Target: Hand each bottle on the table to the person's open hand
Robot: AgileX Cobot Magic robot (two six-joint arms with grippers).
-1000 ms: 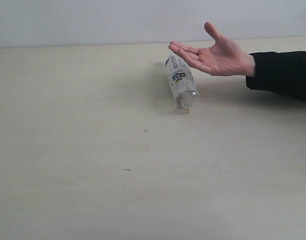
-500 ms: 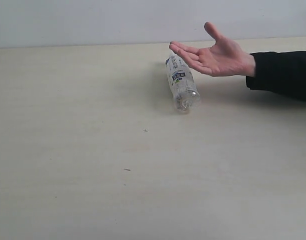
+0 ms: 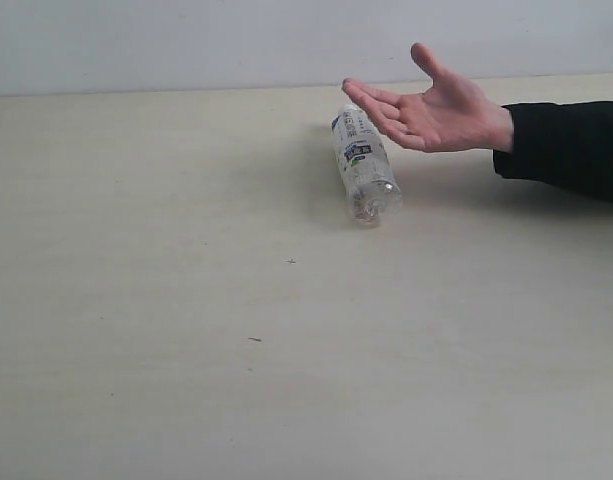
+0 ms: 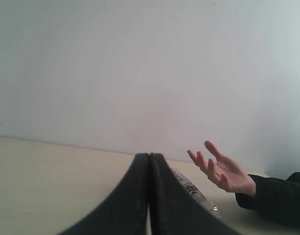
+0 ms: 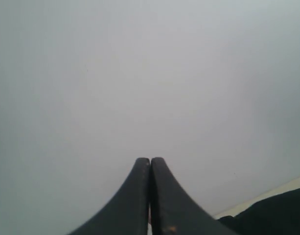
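Bottle (image 3: 364, 172) lies on its side on the table (image 3: 166, 320), just beside a spread, palm-up hand (image 3: 438, 110).
Light, smooth and likely to roll; mid-body looks the surest hold. The left gripper (image 4: 149, 155) and right gripper (image 5: 150, 159) are empty, jaws pressed together.

bottle (image 3: 363, 169): clear, white label with blue print
table (image 3: 186, 300): pale beige, tiny dark specks
sleeve (image 3: 571, 150): black

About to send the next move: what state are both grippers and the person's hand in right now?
Black left gripper: closed, holding nothing.
Black right gripper: closed, holding nothing.
Person's bare open hand: palm up, empty.
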